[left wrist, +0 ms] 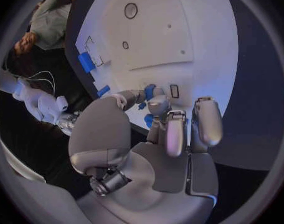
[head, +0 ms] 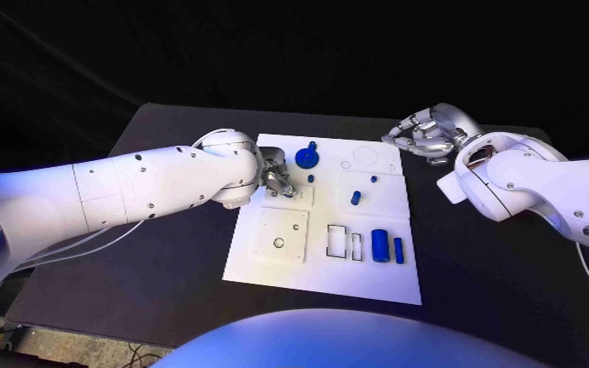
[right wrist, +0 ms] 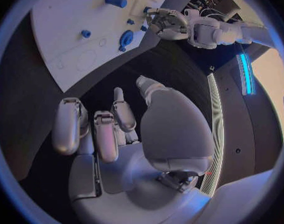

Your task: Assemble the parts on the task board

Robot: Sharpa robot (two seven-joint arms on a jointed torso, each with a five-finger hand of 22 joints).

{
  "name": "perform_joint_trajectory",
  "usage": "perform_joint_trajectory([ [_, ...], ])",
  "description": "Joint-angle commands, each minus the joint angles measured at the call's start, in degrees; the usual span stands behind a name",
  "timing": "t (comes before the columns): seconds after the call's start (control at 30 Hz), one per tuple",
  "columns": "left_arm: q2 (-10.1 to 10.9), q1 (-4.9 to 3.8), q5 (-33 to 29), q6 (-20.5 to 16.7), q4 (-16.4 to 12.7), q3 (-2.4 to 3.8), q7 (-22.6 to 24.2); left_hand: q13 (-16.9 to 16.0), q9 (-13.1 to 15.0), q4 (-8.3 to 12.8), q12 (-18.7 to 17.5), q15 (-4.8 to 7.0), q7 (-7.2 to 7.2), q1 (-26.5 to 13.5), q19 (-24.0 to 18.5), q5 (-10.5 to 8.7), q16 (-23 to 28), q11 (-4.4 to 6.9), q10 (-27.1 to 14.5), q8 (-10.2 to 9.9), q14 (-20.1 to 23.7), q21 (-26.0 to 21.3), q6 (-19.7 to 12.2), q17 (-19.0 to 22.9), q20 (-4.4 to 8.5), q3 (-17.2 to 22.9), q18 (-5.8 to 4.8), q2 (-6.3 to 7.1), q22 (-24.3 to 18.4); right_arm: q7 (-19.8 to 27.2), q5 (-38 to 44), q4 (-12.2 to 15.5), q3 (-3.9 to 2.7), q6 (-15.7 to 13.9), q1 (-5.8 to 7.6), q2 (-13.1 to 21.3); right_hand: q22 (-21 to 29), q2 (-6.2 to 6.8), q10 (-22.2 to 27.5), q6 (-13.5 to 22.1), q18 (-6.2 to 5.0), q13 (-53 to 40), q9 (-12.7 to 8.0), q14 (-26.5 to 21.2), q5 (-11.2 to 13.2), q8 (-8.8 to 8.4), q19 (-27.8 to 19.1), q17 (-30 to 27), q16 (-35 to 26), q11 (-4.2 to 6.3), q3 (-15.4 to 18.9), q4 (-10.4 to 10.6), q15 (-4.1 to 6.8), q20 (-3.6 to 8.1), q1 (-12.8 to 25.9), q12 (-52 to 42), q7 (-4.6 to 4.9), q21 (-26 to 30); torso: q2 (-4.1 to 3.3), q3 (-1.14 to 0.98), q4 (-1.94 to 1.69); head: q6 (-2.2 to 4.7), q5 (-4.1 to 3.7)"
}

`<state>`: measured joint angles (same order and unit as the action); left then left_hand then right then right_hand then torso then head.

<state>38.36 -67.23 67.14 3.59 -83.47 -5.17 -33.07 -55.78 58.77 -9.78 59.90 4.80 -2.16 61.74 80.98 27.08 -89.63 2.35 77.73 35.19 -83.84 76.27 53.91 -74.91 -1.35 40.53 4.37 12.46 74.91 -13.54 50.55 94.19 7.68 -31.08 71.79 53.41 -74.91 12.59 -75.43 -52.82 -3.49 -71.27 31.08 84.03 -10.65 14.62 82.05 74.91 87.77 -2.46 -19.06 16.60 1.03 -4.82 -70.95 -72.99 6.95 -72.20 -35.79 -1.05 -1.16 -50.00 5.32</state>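
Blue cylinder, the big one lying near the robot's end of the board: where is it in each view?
Head view: blue cylinder lies right of the outlined slots, at the task board's near end.
Left wrist view: beside those slots, far from the fingers.
Right wrist view: at the board's far end.
Shared landmark: the left hand over the board.

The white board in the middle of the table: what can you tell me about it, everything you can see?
The task board is a flat white rectangular plate lying on the black table. Its surface carries outlined rectangular recesses, faint circles and a raised square panel with small holes. Small blue parts lie on it: a round piece at the far end and a cylinder nearer the robot. The left hand reaches over its left edge.
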Motion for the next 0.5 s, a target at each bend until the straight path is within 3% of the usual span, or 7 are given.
perform_joint_trajectory([
  [0.03, -0.3, 0.13, -0.8, 1.5, 0.2, -0.1, -0.7, -0.1, 0.1, 11.1, 0.2, 0.37, 0.4, -0.8, 0.5, -0.46, -0.4, -0.03, 0.5, 0.3, -6.2, 0.4, 0.5, -15.1, 0.03, 11.5, -0.91, 0.05, 8.6, 0.2, 0.3, 0.0, 0.0, 0.6, -0.04, -0.1, -9.1, -0.06, 0.1, 0.4, -0.38, 0.1, 0.0, 4.6, -0.2, 0.22, -0.4, 10.2, -0.3, 0.08, 0.3, -0.1, 0.4, -0.02, 0.6, 0.1, -0.11, 0.2, -0.02, -0.04, 0.02, 0.0, -0.01],
  [0.17, -0.8, 0.11, -1.7, 2.3, 0.7, -0.13, -1.1, -0.4, 0.3, 10.4, 0.5, 0.48, 0.81, -2.9, 0.7, -1.54, -0.4, 0.19, 1.1, 0.7, -6.2, 0.5, 1.0, -15.1, 0.07, 11.4, -0.98, -0.09, 8.7, 0.2, 0.3, 0.0, 0.0, 0.7, -0.04, -0.1, -9.1, -0.06, 0.1, 0.4, -0.38, 0.1, 0.0, 4.6, -0.2, 0.22, -0.4, 10.2, -0.3, 0.08, 0.3, -0.1, 0.4, -0.02, 0.6, 0.1, -0.11, 0.2, -0.01, -0.08, -0.02, 0.0, -0.05],
  [0.5, -1.4, 0.1, -2.3, 3.5, 1.7, -0.14, -1.7, -0.8, 0.6, 9.6, 0.9, 0.64, 1.25, -5.1, 1.1, -1.86, -0.4, 0.43, 1.7, 1.1, -6.2, 1.0, 1.6, -15.1, 0.18, 10.8, -1.13, 0.01, 9.1, 0.2, 0.3, 0.0, 0.0, 0.6, -0.04, -0.1, -9.1, -0.06, 0.1, 0.4, -0.38, 0.1, 0.0, 4.6, -0.2, 0.22, -0.4, 10.2, -0.3, 0.08, 0.3, -0.1, 0.4, -0.02, 0.6, 0.1, -0.11, 0.2, 0.0, -0.04, -0.02, 0.0, -0.26],
])
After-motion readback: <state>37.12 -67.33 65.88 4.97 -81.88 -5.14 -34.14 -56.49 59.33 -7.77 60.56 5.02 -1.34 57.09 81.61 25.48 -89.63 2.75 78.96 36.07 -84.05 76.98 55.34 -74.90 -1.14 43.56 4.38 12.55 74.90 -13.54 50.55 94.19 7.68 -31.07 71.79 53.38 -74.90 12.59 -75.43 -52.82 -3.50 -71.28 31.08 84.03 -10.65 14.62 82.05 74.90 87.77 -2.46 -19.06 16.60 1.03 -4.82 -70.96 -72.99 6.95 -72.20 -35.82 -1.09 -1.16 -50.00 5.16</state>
